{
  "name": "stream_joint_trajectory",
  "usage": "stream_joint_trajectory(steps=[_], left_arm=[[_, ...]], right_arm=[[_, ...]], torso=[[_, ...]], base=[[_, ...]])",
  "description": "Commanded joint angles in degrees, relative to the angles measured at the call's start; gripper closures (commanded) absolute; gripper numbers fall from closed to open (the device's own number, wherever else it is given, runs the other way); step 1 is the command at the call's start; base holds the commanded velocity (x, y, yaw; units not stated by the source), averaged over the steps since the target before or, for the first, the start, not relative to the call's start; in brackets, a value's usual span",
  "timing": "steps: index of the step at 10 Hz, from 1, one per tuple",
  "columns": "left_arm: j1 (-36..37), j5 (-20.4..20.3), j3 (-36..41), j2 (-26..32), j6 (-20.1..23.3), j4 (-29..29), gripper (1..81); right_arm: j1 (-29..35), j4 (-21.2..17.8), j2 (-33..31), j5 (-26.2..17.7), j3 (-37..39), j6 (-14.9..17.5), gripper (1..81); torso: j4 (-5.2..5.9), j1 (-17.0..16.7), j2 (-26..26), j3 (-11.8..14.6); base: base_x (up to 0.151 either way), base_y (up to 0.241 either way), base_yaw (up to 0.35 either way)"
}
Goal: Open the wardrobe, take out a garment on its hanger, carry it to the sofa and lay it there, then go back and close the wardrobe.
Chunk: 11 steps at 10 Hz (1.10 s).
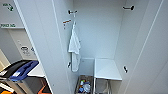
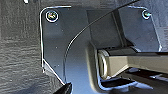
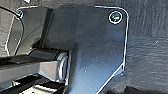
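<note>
1. Nearest, under both wrists, dark floor (image 2: 17, 50) is seen past the robot's own plates. Whether the left claw or the right claw is open or closed, or has hold of anything, cannot be told.

2. Next come the two doors of the wardrobe (image 1: 100, 32), both swung wide toward the camera. The left door (image 1: 42, 45) stands at the left arm's side and the right door (image 1: 152, 57) at the right arm's side. Each is a tall upright panel, so its long axis runs top to bottom.

3. A black-and-blue object (image 1: 21, 70) is seen low beside the left door, on its outer side. What it is cannot be made out.

4. Inside, low down, a bin (image 1: 83, 86) of mixed small things sits beside a white ledge (image 1: 106, 68).

5. Farther in, a white cloth (image 1: 74, 46) hangs limp and upright from a dark hook (image 1: 72, 11) on the left inner wall. It is white and so is not taken for the garment. A second hook (image 1: 128, 8) on the right wall is bare.

6. Judgement: closing is judged to be what is left to do. The relation that matters is that each door lies outward from the opening on its own arm's side, so each would be swung inward. Neither arm is plainly the nearer, as the opening is faced almost squarely.
</note>
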<state>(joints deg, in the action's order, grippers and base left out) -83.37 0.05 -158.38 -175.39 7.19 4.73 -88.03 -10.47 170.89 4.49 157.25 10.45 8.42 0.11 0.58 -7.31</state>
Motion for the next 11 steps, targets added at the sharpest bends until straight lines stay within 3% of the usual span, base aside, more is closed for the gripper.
stream_joint_trajectory(steps=[1, 5, 7, 9, 11], left_arm=[[1.76, 3.47, -0.17, 0.21, -0.07, -0.34, 1.0], [1.50, 4.17, -0.09, 0.47, -0.68, -0.42, 1.0], [1.41, 4.08, 2.00, 2.48, -0.78, -1.21, 1.0], [1.76, 3.65, 12.17, 9.67, -0.78, -3.13, 1.0], [2.99, 3.47, 26.19, 20.51, -0.86, -6.84, 1.0]], right_arm=[[1.67, -0.25, -0.26, -3.70, 0.07, -0.08, 1.0], [1.67, -0.69, -2.53, -3.70, -1.59, -0.08, 1.0], [2.10, -0.69, -6.40, -3.95, -7.11, -0.16, 1.0], [3.24, -0.69, -11.93, -4.05, -14.50, -0.16, 1.0], [4.83, -0.78, -18.54, -4.13, -24.28, -0.16, 1.0]], torso=[[0.00, 0.00, 0.00, 0.00], [0.00, 0.00, 0.00, 0.00], [0.00, 0.00, 0.00, 0.00], [0.00, 0.00, 0.00, 0.00], [0.00, 0.00, 0.00, 0.00]], base=[[0.000, 0.000, 0.000], [0.000, 0.000, 0.000], [0.000, 0.000, 0.000], [0.000, 0.000, 0.000], [0.000, 0.000, 0.000]])
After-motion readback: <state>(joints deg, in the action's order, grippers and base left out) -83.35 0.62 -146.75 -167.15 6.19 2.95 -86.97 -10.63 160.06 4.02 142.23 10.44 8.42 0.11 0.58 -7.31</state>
